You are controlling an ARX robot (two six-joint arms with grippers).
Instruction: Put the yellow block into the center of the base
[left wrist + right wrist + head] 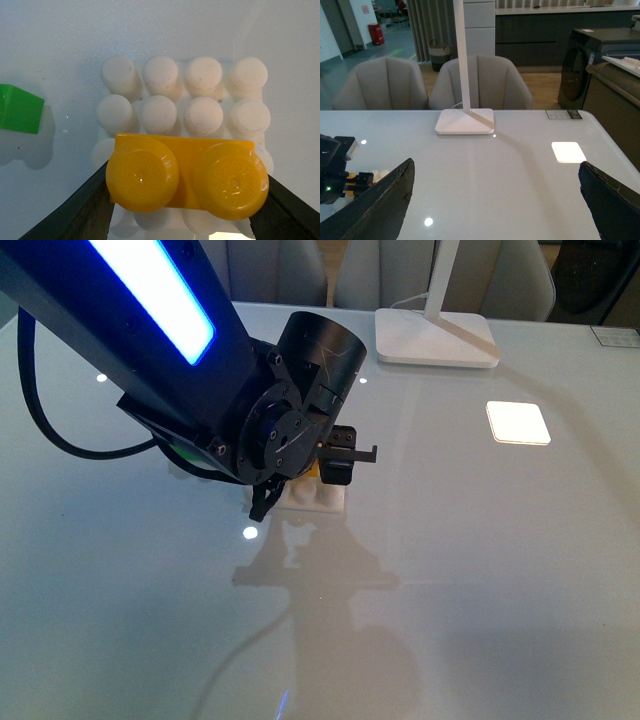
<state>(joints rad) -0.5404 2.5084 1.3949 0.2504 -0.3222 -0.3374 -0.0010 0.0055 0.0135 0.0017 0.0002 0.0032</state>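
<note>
Glossy white table [480, 540]; my L hand [182, 200] clamps the yellow block [185, 175] by its ends, over the base [200, 95] studs, prob. off-ctr. Placing step. Next: line up w/ ctr studs, press straight down. R hand [497, 200] spread wide, empty.

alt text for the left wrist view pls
The left claw grips the yellow block, two round studs facing the camera, over a white studded base and hiding part of it. A green brick lies apart from the base on the pale table.
</note>
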